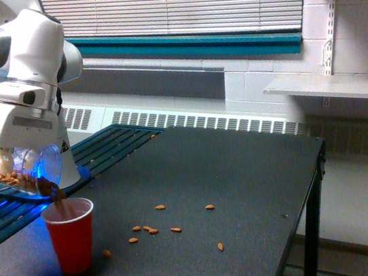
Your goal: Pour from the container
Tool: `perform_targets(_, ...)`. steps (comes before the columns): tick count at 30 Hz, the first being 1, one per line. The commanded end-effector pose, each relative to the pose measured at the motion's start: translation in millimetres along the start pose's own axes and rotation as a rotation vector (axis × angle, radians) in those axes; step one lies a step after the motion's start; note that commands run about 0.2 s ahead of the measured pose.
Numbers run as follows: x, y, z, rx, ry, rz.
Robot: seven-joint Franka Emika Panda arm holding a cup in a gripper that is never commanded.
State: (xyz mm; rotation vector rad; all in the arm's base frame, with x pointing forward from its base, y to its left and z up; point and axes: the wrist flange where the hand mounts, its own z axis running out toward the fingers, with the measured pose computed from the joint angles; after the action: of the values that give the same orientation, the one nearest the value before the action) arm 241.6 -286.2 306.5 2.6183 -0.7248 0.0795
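Observation:
The container, a clear rounded jar with brown nuts inside, lies tipped on its side under the white arm at the exterior view's left. My gripper is shut on it. The jar's mouth points down and right, just above the red cup. A stream of nuts falls from the mouth into the cup. The cup stands upright on the dark table.
Several loose nuts lie scattered on the table right of the cup and one near its base. A blue slatted surface and the arm's white base sit behind. The table's right edge drops to the floor. A wall shelf hangs beyond.

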Motion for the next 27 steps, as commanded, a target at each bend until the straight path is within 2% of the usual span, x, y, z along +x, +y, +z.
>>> perform_targets(1, 5, 0, -7.1, -0.030, 0.005, -0.038)
perform_targets(27, 2, 4, -20.2, -0.110, -0.042, -0.033)
